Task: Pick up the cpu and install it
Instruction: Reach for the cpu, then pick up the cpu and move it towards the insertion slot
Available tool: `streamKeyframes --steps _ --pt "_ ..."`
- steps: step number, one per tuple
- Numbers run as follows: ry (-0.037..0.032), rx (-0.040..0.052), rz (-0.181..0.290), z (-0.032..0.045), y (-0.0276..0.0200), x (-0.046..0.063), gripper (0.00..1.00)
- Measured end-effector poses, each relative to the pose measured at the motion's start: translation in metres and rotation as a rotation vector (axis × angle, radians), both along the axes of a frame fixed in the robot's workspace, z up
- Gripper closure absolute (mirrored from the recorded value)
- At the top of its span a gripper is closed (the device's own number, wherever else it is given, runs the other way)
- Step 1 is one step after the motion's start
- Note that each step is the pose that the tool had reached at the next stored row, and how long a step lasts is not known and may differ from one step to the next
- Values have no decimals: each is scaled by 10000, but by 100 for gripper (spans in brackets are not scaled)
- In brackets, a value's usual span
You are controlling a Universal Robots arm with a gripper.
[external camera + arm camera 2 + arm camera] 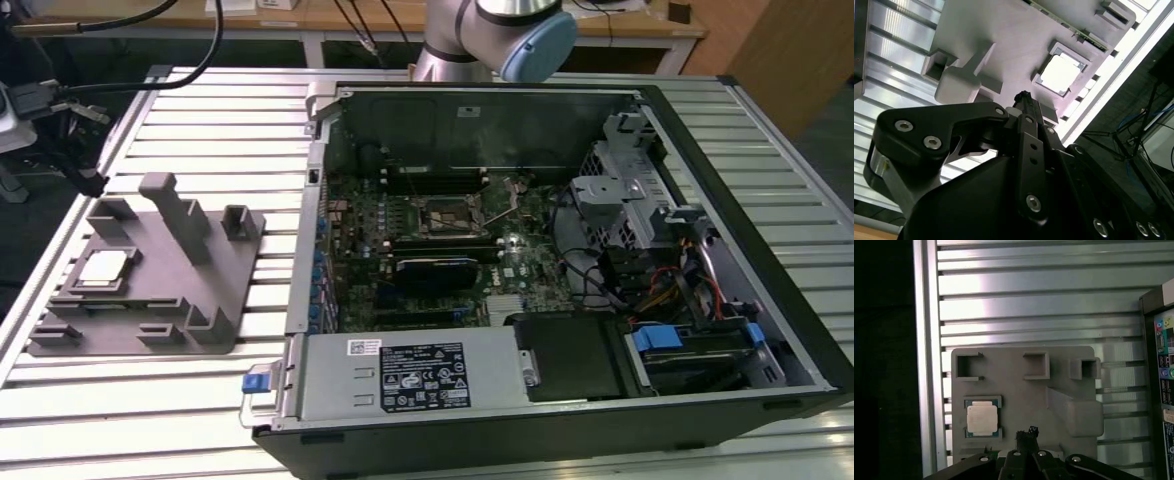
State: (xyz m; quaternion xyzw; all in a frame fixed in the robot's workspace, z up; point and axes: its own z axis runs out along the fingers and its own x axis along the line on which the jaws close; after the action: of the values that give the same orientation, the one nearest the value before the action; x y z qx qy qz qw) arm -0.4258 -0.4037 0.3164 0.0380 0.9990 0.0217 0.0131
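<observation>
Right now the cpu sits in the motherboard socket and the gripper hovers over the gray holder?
No. The cpu lies in its recess on the gray holder, not in the motherboard socket; the first wrist view shows it. The gripper does hover over the holder.

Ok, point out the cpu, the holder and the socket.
cpu (982, 419), first wrist view, middle of its metal top.
holder (1019, 390), first wrist view, bare flat part of its base.
socket (447, 212), exterior view, its middle.
</observation>
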Motion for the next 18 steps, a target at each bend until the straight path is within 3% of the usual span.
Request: streamKeyframes --steps 15,18 --pt "-2 -1 0 -41 -21 -72 89" --pt "-5 33 -1 -47 -24 -88 89"
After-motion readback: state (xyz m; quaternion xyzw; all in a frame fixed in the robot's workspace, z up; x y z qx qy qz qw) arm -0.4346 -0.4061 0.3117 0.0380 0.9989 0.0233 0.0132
